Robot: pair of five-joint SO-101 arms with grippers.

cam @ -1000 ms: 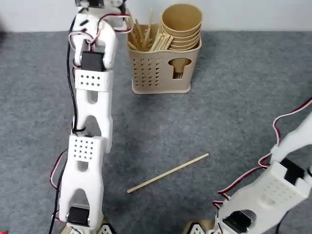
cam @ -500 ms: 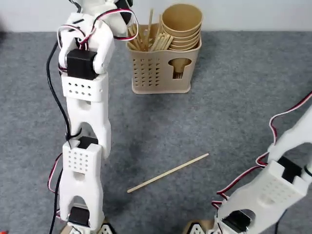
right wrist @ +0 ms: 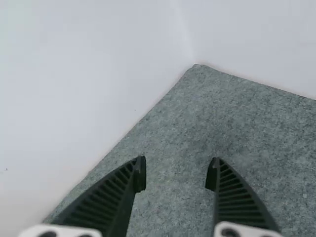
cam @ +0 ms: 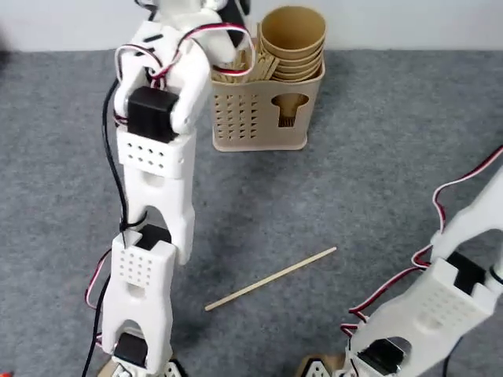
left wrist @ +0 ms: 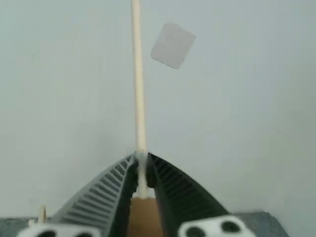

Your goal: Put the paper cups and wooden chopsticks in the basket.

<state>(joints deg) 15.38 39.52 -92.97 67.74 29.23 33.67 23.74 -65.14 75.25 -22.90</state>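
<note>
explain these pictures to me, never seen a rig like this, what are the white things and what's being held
These are two small white robot arms, each ending in a gripper. The overhead picture is from a fixed camera: the left arm stretches to the basket, which holds stacked paper cups and chopsticks; the right arm sits at the front. A loose chopstick lies on the grey mat. The other two pictures come from cameras on the wrists. The left gripper is shut on a wooden chopstick; the right gripper is open, holding nothing.
</note>
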